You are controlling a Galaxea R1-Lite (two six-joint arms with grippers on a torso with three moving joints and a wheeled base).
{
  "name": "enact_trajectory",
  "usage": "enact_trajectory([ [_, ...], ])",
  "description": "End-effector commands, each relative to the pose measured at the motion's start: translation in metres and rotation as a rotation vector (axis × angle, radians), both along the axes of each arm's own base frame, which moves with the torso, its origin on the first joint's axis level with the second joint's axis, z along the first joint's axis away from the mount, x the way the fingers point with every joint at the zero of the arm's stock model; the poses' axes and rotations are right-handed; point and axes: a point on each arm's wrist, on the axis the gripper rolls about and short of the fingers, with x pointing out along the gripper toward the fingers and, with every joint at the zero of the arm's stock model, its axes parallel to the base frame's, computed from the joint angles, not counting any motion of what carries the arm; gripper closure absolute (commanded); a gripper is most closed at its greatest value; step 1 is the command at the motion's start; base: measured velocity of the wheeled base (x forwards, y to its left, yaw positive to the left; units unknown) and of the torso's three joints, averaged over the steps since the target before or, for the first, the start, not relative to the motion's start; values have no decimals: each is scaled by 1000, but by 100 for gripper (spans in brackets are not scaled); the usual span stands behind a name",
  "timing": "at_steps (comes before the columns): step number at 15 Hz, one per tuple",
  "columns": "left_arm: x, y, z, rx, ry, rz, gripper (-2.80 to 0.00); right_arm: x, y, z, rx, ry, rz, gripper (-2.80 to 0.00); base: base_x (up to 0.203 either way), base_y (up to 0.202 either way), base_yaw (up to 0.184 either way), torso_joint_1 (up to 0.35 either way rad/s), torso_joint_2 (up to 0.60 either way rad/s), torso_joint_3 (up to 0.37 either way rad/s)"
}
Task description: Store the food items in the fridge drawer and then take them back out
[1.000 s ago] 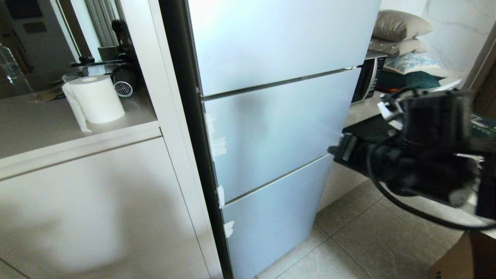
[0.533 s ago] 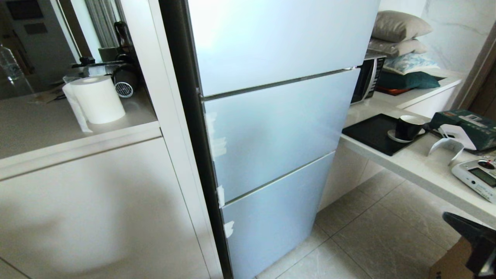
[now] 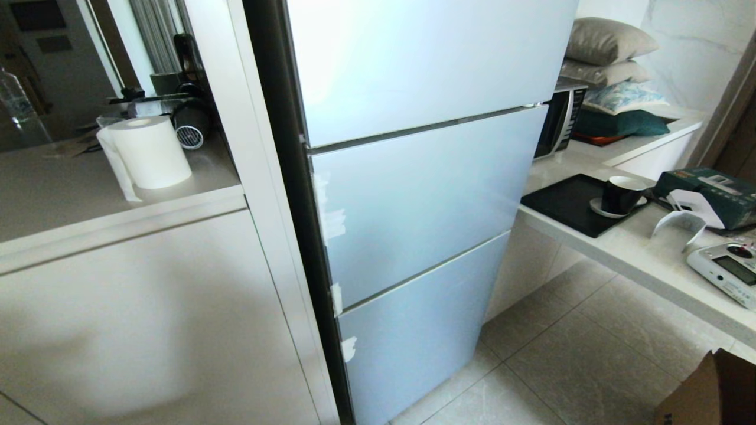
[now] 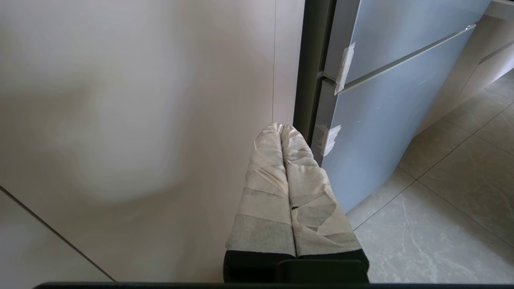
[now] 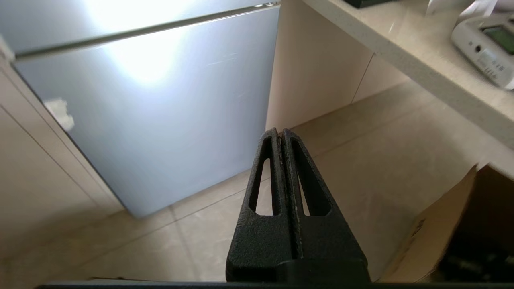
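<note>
Fridge: doors closed; drawer, food unseen. Left gripper, right gripper: pressed together, empty, low. Risk: items left inside, unverifiable.

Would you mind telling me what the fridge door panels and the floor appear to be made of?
The fridge door panels look like frosted glass, pale blue with a soft satin sheen and blurred glare, though coated metal is possible. The floor looks like polished stone or ceramic tile: grey veining, straight grout lines.

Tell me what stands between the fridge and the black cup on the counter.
A flat black tray lies between the fridge and the black cup; the head view shows this.
</note>
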Motion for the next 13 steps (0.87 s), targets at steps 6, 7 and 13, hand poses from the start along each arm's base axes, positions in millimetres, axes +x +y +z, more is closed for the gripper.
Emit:
enact_trajectory([
  [6,0,0,0,1,1,1,0,-16,0,-19,8,-99,-7,0,0,0,0,0,0,0],
  [7,0,0,0,0,2,1,0,-16,0,-19,12,-99,-7,0,0,0,0,0,0,0],
  [13,0,0,0,0,1,1,0,-16,0,-19,34,-100,-7,0,0,0,0,0,0,0],
])
